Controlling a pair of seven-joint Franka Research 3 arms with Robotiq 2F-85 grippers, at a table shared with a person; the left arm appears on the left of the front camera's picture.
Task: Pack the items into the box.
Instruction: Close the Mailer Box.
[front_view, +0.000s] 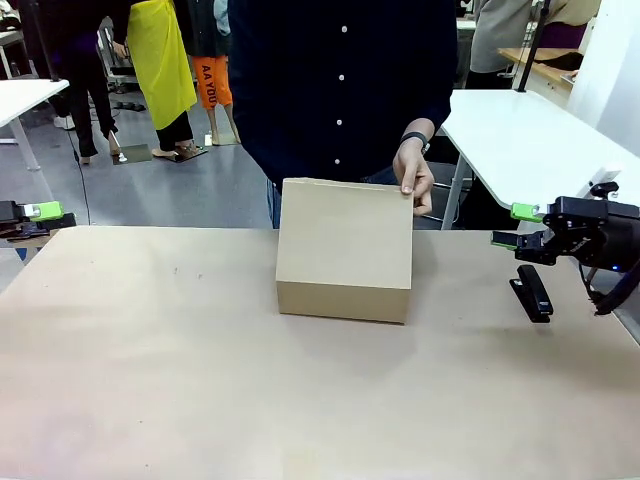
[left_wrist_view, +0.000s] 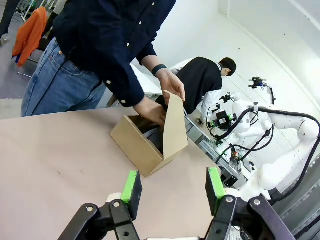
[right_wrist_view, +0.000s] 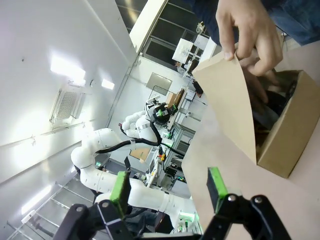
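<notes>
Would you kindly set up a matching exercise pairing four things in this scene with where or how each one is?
Things:
1. box lid
2. stapler
3. left gripper
4. right gripper

States or places:
A. lying on the table below the right gripper
B. held up by the person's hand
C. open, at the table's left edge
D. open, above the table's right side

Pairs: 1-B, 2-A, 3-C, 4-D
</notes>
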